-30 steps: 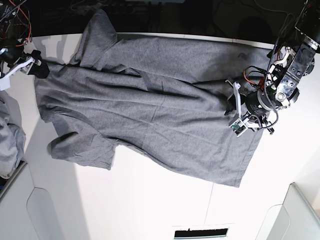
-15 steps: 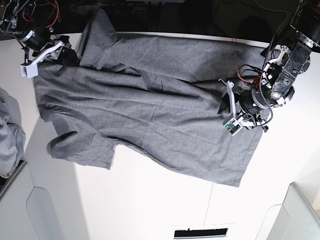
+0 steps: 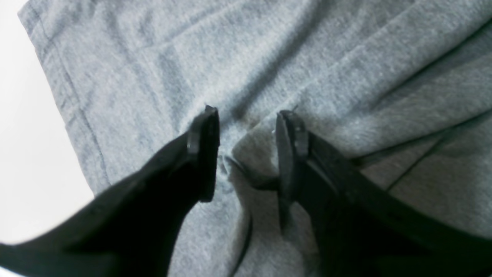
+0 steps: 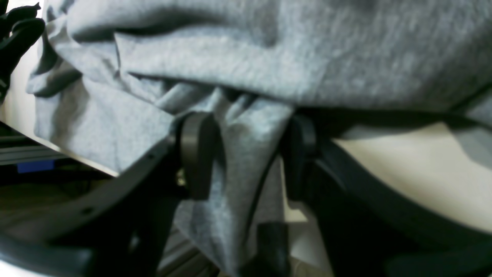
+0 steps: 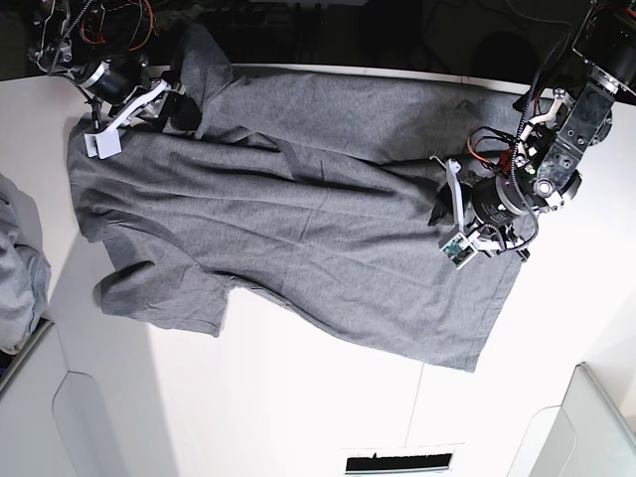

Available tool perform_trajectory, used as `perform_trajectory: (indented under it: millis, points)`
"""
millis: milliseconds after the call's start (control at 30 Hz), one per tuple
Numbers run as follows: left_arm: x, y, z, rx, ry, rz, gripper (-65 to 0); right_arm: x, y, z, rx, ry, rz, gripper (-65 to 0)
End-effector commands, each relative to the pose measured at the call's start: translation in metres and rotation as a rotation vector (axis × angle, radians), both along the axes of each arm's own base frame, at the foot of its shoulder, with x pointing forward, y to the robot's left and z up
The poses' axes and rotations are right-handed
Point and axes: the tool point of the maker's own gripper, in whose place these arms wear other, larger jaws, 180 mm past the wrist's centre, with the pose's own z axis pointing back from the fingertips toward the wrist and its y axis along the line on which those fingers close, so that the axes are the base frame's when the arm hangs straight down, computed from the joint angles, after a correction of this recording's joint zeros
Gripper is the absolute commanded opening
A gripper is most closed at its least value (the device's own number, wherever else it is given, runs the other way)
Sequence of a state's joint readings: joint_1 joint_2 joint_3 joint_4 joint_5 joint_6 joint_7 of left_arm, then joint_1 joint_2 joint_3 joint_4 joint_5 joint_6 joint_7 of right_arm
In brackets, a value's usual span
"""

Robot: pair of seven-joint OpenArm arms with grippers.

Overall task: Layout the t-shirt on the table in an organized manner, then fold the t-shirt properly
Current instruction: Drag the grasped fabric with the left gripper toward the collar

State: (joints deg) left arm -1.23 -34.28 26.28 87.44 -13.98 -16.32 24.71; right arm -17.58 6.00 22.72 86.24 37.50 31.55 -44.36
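Note:
The grey t-shirt (image 5: pixel 298 199) lies spread and wrinkled across the white table (image 5: pixel 298 397), with one sleeve (image 5: pixel 199 50) over the far edge. My left gripper (image 5: pixel 444 211) rests on the shirt's body near the hem. Up close, my left gripper (image 3: pixel 248 115) stands open, pressing on the t-shirt (image 3: pixel 307 57) with a small pucker of cloth between its fingers. My right gripper (image 5: pixel 179 107) is at the base of the far sleeve. In the right wrist view my right gripper (image 4: pixel 249 127) stands open, with bunched cloth of the t-shirt (image 4: pixel 250 57) hanging between its fingers.
A paler bluish-grey cloth (image 5: pixel 15 268) is bunched at the left edge. Light grey rounded bins sit at the near left (image 5: pixel 60 417) and near right (image 5: pixel 596 427). The far table edge drops into a dark area with wires. Bare table (image 3: pixel 23 134) borders the hem.
My right gripper has travelled from the shirt's left shoulder corner rightwards along the far edge to the sleeve. My left gripper has shifted slightly left over the shirt. The shirt's outline looks unchanged.

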Motion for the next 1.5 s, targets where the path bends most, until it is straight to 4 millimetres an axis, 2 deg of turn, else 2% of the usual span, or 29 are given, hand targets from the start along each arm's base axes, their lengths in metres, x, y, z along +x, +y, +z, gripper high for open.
perform_trajectory:
  millis: [0,33,100,133,267,367,500,600,767,900,1033,1067,1133,1200,1333,1467]
  points:
    - [0.009,0.003,0.011,-0.003,-0.036,0.001,-38.0,-0.001,-0.004,-0.001,-0.018,0.010,0.007,-37.8]
    - [0.009,0.003,0.011,-0.003,-0.036,0.002,-38.0,-0.001,-0.004,-0.001,-0.019,0.009,0.007,-42.7]
    - [0.009,0.003,0.011,-0.003,-0.036,0.001,-38.0,0.000,-0.004,0.000,-0.019,0.008,0.008,-59.5]
    - [0.009,0.003,0.011,-0.002,-0.036,0.002,-38.0,-0.001,-0.004,0.000,-0.019,0.008,0.008,-65.0]
    - [0.011,0.019,-0.002,0.027,-0.006,0.035,-38.0,-0.008,-0.001,0.000,-0.003,0.040,0.038,-65.0]
    - [0.015,0.048,-0.020,0.070,0.041,0.097,-38.0,-0.016,0.001,0.007,0.020,0.055,0.064,-65.0]
    - [0.025,0.090,-0.037,0.124,0.089,0.190,-38.0,-0.024,-0.011,0.021,0.001,0.027,0.033,-65.0]
    - [0.028,0.110,-0.045,0.142,0.127,0.218,-38.0,-0.028,-0.023,0.031,-0.034,0.006,0.015,-65.0]
    - [0.037,0.116,-0.043,0.139,0.146,0.214,-38.0,-0.030,-0.040,0.041,-0.080,-0.003,-0.002,-65.0]
    - [0.045,0.117,-0.037,0.135,0.134,0.224,-38.0,-0.036,-0.030,0.045,-0.011,0.019,0.024,-65.0]
    - [0.050,0.113,-0.031,0.130,0.118,0.217,-38.0,-0.035,-0.028,0.047,0.003,0.013,0.023,-65.0]
    - [0.052,0.111,-0.029,0.127,0.111,0.211,-38.0,-0.034,-0.028,0.048,0.004,0.011,0.023,-59.2]
    - [0.056,0.104,-0.023,0.120,0.093,0.196,-38.0,-0.033,-0.028,0.048,0.005,0.007,0.021,-43.4]
    - [0.059,0.099,-0.018,0.119,0.081,0.184,-38.0,-0.032,-0.028,0.049,0.006,-0.002,0.015,-35.7]
    - [0.063,0.085,-0.005,0.107,0.069,0.163,-38.0,-0.020,-0.036,0.051,-0.029,-0.051,-0.017,-35.5]
    - [0.067,0.062,0.016,0.055,0.039,0.123,-38.0,0.008,-0.049,0.058,-0.104,-0.132,-0.049,-35.5]
